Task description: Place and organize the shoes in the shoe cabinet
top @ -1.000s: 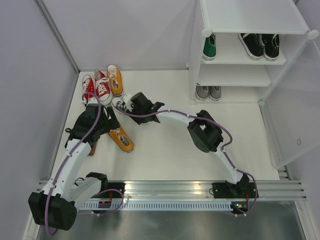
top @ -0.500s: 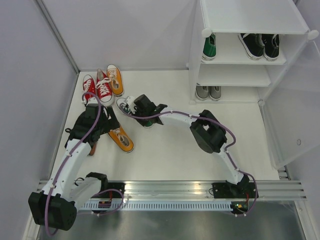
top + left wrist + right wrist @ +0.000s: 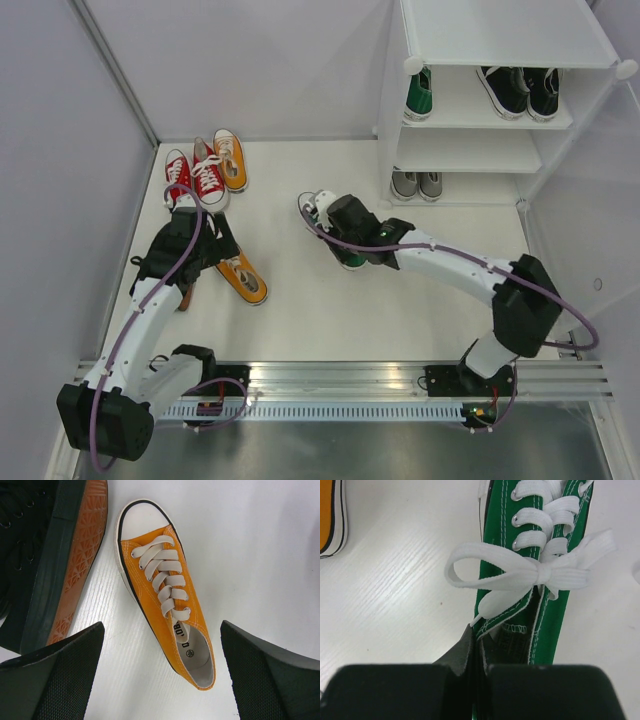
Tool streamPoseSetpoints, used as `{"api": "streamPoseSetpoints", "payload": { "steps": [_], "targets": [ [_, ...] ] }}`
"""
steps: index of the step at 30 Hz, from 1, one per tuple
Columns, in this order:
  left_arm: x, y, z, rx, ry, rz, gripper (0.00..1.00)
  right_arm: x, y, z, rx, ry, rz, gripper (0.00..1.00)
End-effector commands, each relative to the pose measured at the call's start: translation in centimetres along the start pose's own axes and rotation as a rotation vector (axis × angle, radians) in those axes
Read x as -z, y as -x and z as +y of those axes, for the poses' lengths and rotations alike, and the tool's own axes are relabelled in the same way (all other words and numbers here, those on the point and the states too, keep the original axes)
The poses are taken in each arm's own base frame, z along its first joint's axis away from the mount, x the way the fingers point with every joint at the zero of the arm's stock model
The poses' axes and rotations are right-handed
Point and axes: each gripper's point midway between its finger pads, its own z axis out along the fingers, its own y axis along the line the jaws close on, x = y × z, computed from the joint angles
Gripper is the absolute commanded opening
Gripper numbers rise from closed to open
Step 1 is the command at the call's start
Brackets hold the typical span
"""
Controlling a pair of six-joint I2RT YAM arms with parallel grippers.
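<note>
My right gripper [image 3: 479,647] is shut on the inner side wall of a green shoe [image 3: 555,615], pinching the canvas just behind its white lace bow. From above, that green shoe [image 3: 350,256] hangs under the right gripper [image 3: 340,225] over the middle of the floor, left of the shoe cabinet [image 3: 500,35]. My left gripper [image 3: 161,645] stands wide open over the heel of a lone orange shoe [image 3: 167,595], touching nothing. A black shoe [image 3: 35,555] lies on its side beside it.
A red pair [image 3: 192,176] and another orange shoe [image 3: 230,158] sit at the back left by the wall. The cabinet shelves hold a green shoe [image 3: 418,92], a black pair [image 3: 525,90] and a grey pair [image 3: 417,184]. Walls close both sides.
The right gripper shut on the green shoe beside the red pair and moved it rightward toward the cabinet, the arm drawing back. The left arm has stayed still and open.
</note>
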Motion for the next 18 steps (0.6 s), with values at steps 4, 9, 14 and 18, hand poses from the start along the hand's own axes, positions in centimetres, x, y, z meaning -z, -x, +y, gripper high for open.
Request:
{"api": "streamPoseSetpoints", "payload": {
  "steps": [4, 9, 14, 18],
  "targets": [
    [-0.2, 0.3, 0.5, -0.014, 0.020, -0.018, 1.00, 10.9, 2.1, -5.3, -0.181, -0.235, -0.150, 0.01],
    [-0.3, 0.3, 0.4, -0.016, 0.019, -0.016, 1.00, 19.1, 2.0, -9.2, -0.288, -0.386, -0.191, 0.01],
    [-0.4, 0.2, 0.5, -0.017, 0.022, -0.013, 1.00, 24.5, 0.5, -13.8, -0.363, -0.591, -0.189, 0.01],
    [-0.5, 0.1, 0.5, -0.018, 0.025, -0.007, 1.00, 27.1, 1.2, -16.7, -0.398, -0.678, -0.214, 0.01]
  ]
}}
